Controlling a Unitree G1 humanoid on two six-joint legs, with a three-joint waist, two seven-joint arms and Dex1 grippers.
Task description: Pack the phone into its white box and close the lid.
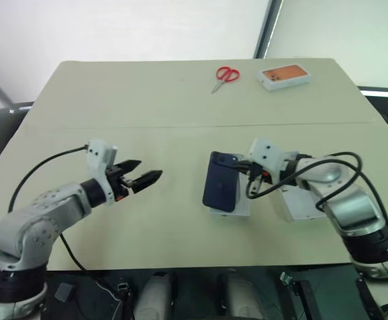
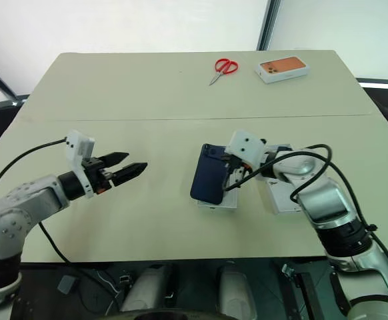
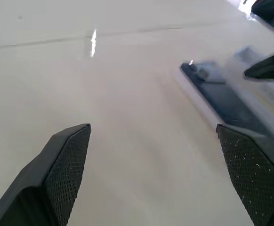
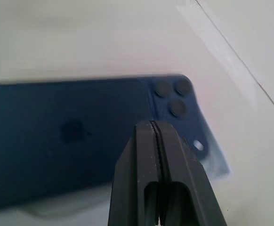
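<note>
Two hands up: left hand (image 1: 143, 179) apart over the desk (image 1: 181, 107), right hand (image 2: 230, 175) pressed together beside the phone (image 1: 222, 181).

On the beige worktop (image 1: 181, 107), the dark blue phone (image 1: 222, 181) lies tilted on a white box (image 1: 237, 207), back up. The right pincer (image 1: 242, 168) is at its edge. The left pincer (image 1: 141, 177) hovers well apart, fingers spread. Red scissors (image 1: 225, 77) and an orange-pictured box (image 1: 285, 76) lie at the far side.
</note>
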